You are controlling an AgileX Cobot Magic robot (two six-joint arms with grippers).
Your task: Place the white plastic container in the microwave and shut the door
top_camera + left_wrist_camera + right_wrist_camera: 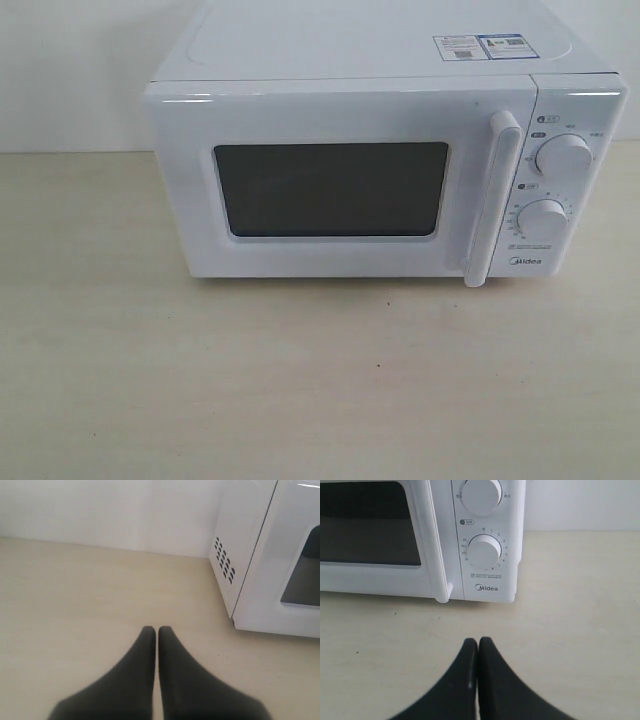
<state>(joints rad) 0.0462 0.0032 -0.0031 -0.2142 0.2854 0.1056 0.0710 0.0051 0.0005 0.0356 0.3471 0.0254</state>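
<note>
Container out of sight, possibly inside microwave (330, 50) behind shut door (330, 190); left gripper (157, 630) and right gripper (478, 641) hover closed, empty, above worktop (300, 380). Task seems finished or unstarted; if unstarted, handle (495, 200) needs pulling.

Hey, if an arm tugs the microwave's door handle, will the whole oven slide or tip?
Likely neither: the microwave looks wide, boxy and low. The handle is a smooth glossy bar, so a grip may slip.

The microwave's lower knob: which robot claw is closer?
Right. The right gripper faces the lower knob from in front; the left gripper is past the microwave, off its vented side.
</note>
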